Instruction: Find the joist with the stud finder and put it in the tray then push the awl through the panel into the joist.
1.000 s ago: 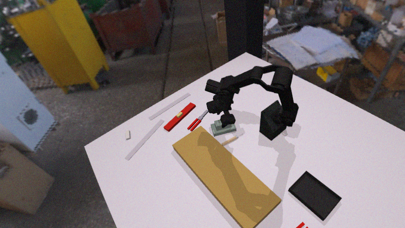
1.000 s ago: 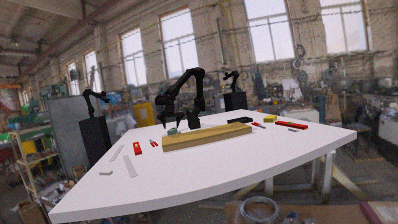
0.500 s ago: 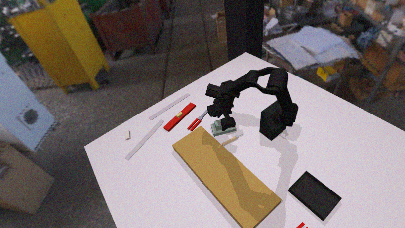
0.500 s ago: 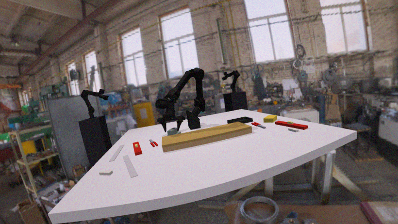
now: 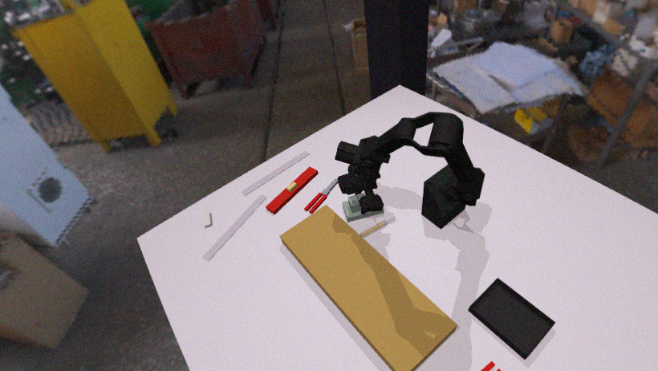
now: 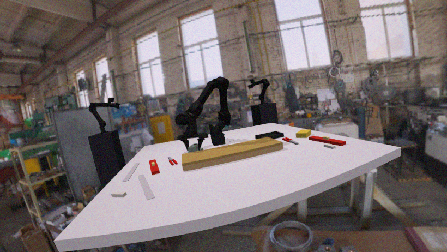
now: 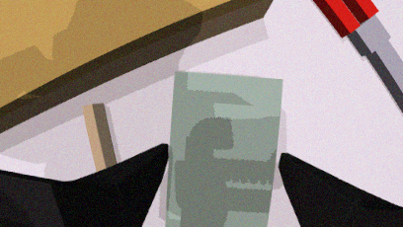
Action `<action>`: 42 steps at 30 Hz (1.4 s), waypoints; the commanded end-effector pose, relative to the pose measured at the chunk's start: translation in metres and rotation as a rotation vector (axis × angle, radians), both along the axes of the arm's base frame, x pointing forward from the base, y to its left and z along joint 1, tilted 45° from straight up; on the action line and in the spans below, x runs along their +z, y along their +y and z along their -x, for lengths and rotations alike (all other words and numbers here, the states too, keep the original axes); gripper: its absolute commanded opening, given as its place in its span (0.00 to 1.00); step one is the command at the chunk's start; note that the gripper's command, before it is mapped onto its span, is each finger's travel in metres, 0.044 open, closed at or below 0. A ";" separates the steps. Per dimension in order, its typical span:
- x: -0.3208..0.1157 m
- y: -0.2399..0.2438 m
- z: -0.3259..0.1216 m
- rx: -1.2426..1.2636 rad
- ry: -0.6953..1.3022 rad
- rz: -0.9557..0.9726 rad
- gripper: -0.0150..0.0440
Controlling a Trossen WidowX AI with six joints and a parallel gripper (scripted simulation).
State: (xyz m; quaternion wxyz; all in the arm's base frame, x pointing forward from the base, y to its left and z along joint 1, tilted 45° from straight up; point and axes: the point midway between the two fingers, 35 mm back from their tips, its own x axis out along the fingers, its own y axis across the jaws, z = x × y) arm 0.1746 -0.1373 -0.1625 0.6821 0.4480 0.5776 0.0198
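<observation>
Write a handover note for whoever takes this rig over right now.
End effector: open, fingers on either side of the stud finder, no firm grip evident.
Awl: on the table between stud finder and floor panel.
Tray: stud finder not in it.
Done: end effector lined up at the stud finder; no hole seen in the panel.
Left: grip it, find the joist, put it in the tray, take the awl, push one hole straight down.
</observation>
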 end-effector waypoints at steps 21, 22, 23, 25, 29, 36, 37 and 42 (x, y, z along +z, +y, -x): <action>-0.001 0.001 0.000 -0.005 0.000 -0.005 0.52; 0.000 0.000 0.000 -0.005 0.000 -0.005 0.47; 0.001 -0.002 0.000 -0.005 0.000 -0.004 0.43; 0.006 -0.008 0.000 -0.005 0.000 -0.003 0.34; 0.021 -0.027 0.000 -0.006 0.002 -0.002 0.25; 0.058 -0.060 0.007 -0.005 0.003 -0.001 0.25; 0.064 -0.064 0.008 -0.005 0.003 -0.001 0.25; 0.073 -0.070 0.011 -0.005 0.003 -0.002 0.25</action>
